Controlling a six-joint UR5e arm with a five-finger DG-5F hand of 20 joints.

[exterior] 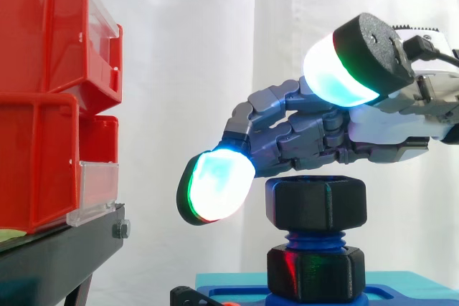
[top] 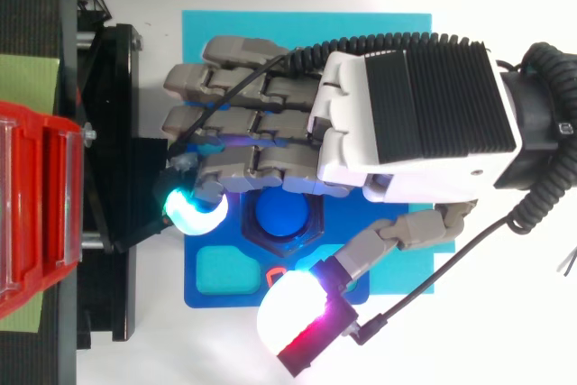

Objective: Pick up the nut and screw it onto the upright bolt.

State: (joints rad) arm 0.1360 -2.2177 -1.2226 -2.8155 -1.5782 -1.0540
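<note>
The nut (exterior: 315,202) sits on the top turns of the upright blue bolt (exterior: 314,239), with bare thread showing between it and the black hex collar (exterior: 315,271) below, so I judge the work in hand to be the turning down, not the pick-up. The main risk is cross-threading: if the nut sits slightly canted and the hand (exterior: 315,134) bears down while turning, it could jam. A second risk is slip. Nothing wraps the nut now, so a turn made with fingers merely lying over it would slide across its top, or nudge it off its few turns. A wide wrist sweep could also bring the long fingers against the black stand (exterior: 57,256) and red bins (exterior: 43,105) at 9 o'clock. In the side view the hand comes in from 3 o'clock, palm down, at 12 o'clock over the nut. I cannot tell whether its underside touches the nut's top. The fingers lie nearly straight, gently bowed, reaching toward 9 o'clock, with one glowing fingertip (exterior: 215,188) hanging past the nut's left edge. The thumb (top: 297,317) splays toward 7 o'clock in the top view, so the hand is spread apart and grips nothing.
</note>
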